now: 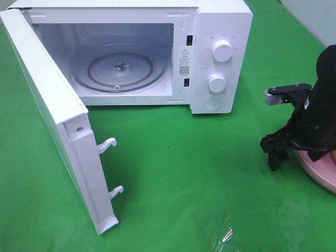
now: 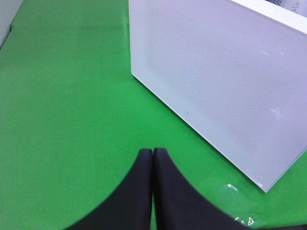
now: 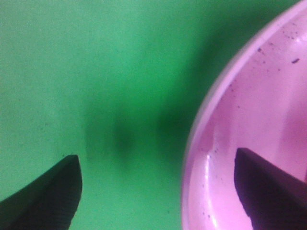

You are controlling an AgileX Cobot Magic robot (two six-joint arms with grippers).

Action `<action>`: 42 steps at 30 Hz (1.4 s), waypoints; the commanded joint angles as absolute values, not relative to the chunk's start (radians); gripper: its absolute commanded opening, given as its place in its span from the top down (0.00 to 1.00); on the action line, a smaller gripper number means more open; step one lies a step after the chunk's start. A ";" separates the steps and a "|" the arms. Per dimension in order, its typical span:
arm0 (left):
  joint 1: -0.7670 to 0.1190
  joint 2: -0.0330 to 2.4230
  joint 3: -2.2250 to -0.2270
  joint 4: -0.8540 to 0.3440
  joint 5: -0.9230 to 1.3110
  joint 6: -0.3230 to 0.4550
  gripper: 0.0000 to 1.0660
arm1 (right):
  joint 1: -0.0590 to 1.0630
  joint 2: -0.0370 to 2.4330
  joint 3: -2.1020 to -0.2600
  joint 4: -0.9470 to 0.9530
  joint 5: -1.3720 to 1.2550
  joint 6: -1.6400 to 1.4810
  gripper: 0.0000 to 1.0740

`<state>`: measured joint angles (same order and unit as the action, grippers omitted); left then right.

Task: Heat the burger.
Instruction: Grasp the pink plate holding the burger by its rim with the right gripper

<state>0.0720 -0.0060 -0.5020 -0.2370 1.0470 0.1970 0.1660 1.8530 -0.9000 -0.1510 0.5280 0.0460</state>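
A sliver of the burger shows at the right edge of the head view. My right gripper (image 1: 296,152) is low at the right edge of the table, over the near rim of a round pink plate (image 1: 321,174). Its jaws stand open. In the right wrist view the gripper (image 3: 157,158) straddles the plate's rim (image 3: 201,124): one fingertip (image 3: 268,187) is over the plate's bare pink inside, the other over green cloth. Nothing is between them. My left gripper (image 2: 153,152) is shut and empty, over green cloth beside the outer face of the microwave door (image 2: 216,81).
A white microwave (image 1: 220,52) stands at the back with its door (image 1: 52,115) swung wide to the left, latch hooks pointing right. Its glass turntable (image 1: 119,68) is bare. Green cloth (image 1: 184,173) covers the table between the microwave and the plate.
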 commanded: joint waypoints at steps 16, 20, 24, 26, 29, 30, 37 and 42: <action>0.073 -0.032 -0.498 -0.242 1.038 0.194 1.00 | 0.162 1.897 -0.905 -0.245 0.496 0.119 0.24; 0.073 -0.032 -0.498 -0.242 1.038 0.194 1.00 | 0.162 1.897 -0.905 -0.266 0.492 0.151 0.27; 0.073 -0.032 -0.498 -0.242 1.038 0.194 1.00 | 0.162 1.897 -0.905 -0.303 0.492 0.189 0.42; 0.073 -0.032 -0.498 -0.242 1.038 0.194 1.00 | 0.162 1.897 -0.905 -0.328 0.493 0.207 0.49; 0.073 -0.032 -0.498 -0.242 1.038 0.194 1.00 | 0.162 1.897 -0.905 -0.344 0.496 0.220 0.55; 0.073 -0.032 -0.498 -0.242 1.038 0.194 1.00 | 0.162 1.897 -0.905 -0.356 0.498 0.230 0.61; 0.073 -0.032 -0.498 -0.242 1.038 0.194 1.00 | 0.162 1.897 -0.904 -0.354 0.508 0.241 0.87; 0.073 -0.032 -0.498 -0.242 1.038 0.194 1.00 | 0.162 1.897 -0.904 -0.354 0.499 0.240 1.00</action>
